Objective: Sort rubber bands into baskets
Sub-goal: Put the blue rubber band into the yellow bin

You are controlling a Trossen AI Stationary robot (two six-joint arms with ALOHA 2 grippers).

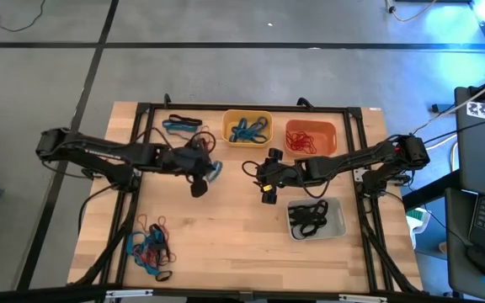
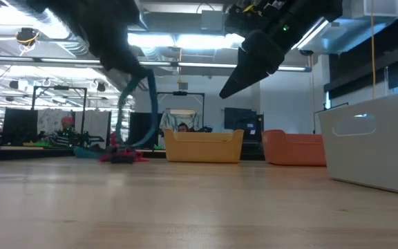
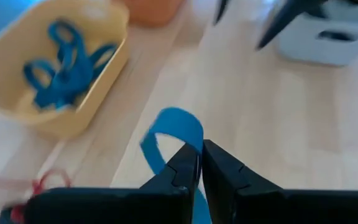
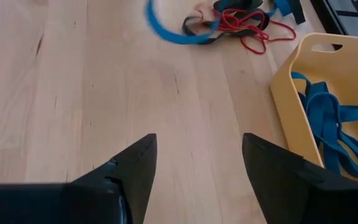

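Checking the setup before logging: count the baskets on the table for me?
3. The yellow basket sits at the far edge, the orange basket beside it toward the right arm, and the pale grey basket nearer, below the orange one. None appears hidden.

Grey floor (image 1: 226, 67) around the table; ceiling strip lights (image 2: 185, 40) glow.

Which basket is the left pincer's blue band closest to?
The yellow basket, already holding blue bands; the left pincer holds the blue band just beside it. The orange basket and grey basket sit farther off.
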